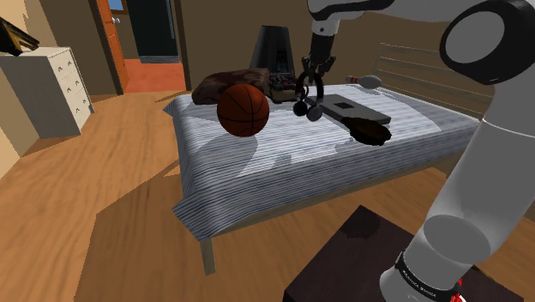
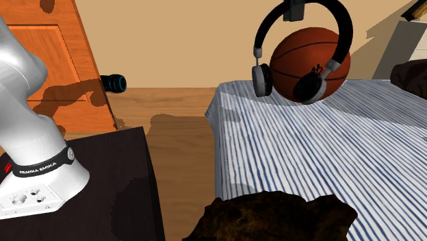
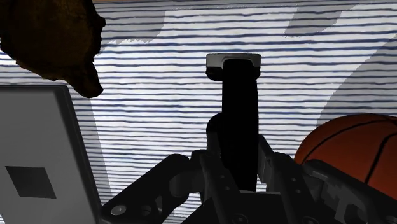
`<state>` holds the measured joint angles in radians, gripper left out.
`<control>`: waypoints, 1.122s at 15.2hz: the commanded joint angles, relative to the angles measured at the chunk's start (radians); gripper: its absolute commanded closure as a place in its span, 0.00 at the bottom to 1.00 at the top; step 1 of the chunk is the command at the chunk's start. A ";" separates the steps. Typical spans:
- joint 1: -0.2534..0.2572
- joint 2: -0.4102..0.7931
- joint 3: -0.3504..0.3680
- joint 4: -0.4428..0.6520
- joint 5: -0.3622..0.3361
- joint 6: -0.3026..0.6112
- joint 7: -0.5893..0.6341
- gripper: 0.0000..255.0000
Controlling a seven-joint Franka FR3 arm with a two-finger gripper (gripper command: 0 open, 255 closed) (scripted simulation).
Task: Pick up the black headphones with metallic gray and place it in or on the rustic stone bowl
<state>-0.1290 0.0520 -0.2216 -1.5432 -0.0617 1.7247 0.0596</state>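
Headphones (image 2: 262, 77) are up off the bed, dangling straight under the pincer (image 2: 295, 8), which is clenched on the top of the black headband, so the grab part looks done to me. The cups hang below it, clear of the striped bed cover (image 2: 328, 157). What's left, I reckon: carry them over to the dark, rocky-looking bowl (image 1: 375, 133) and let go. That bowl sits lower down on the bed, off to one side of the pincer, just past a flat grey slab (image 1: 347, 107). The basketball (image 1: 243, 109) is on the pincer's other side. Heads up: the bowl is cut off in two views, so I can't make out its hollow, and the black-on-black grip is hard to read.
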 commanded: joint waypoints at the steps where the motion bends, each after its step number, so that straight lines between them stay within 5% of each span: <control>1: -0.001 0.008 -0.001 0.035 0.002 -0.027 -0.003 1.00; 9: -0.006 0.051 -0.004 0.198 0.013 -0.148 -0.017 1.00; 17: -0.097 -0.019 -0.081 0.171 0.024 -0.179 -0.187 1.00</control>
<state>-0.2144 0.0396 -0.2926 -1.3750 -0.0401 1.5533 -0.1043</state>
